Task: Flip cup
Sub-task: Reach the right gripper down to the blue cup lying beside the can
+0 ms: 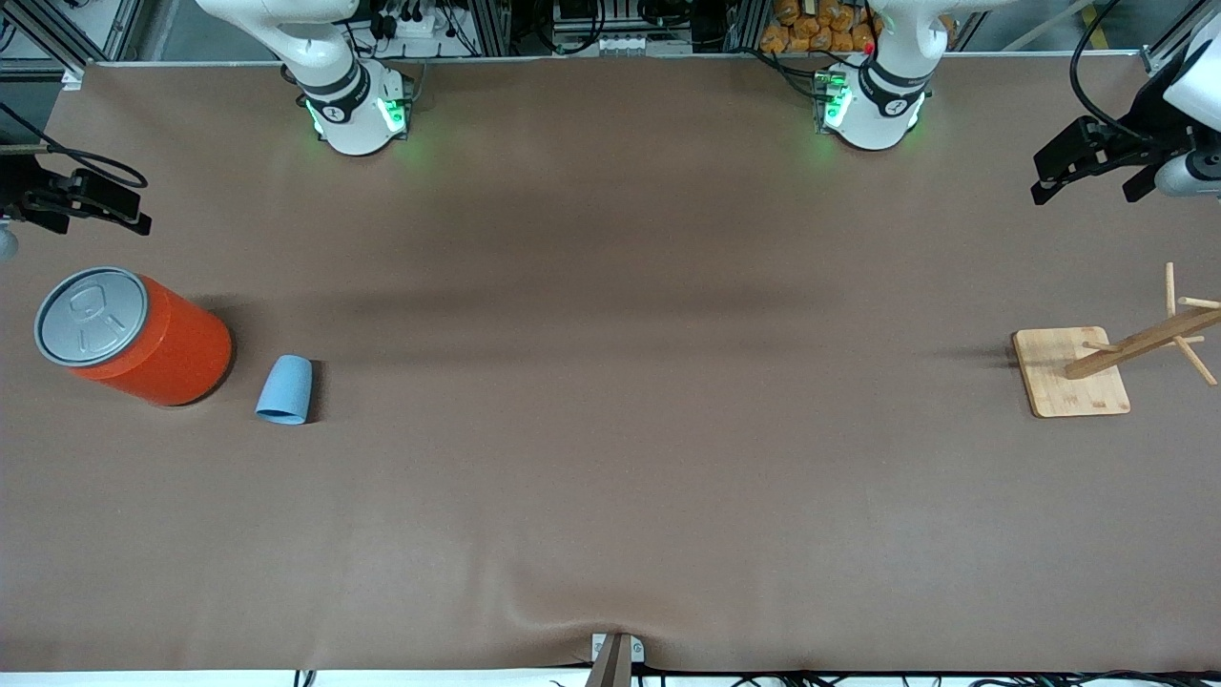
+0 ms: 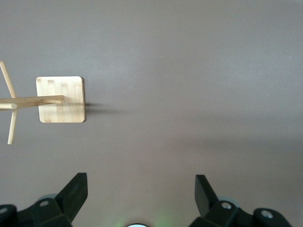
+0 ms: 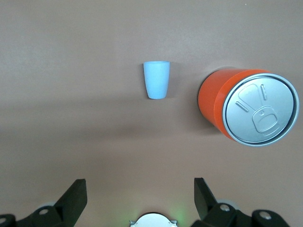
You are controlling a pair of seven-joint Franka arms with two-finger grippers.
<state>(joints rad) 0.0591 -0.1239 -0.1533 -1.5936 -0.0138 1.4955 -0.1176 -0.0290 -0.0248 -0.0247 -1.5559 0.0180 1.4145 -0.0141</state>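
A: What do the fingers show?

B: Both pairs are spread wide and grasp nothing. The right gripper (image 3: 137, 198) hangs over bare brown surface (image 1: 610, 429) at the right arm's end; the left gripper (image 2: 141, 195) hangs likewise at the left arm's end.

A: Where is the task's thing?

B: The small light-blue tapered cup (image 1: 285, 389) lies on its side on the surface, just beside the large orange cylindrical can (image 1: 134, 336) with a grey pull-tab lid, not touching it.

A: Anything else?

B: A pale wooden peg stand on a square base (image 1: 1070, 372) stands at the left arm's end, well apart from the cup.

A: Arm poses?

B: Both arms wait, raised, wrists pointing down.
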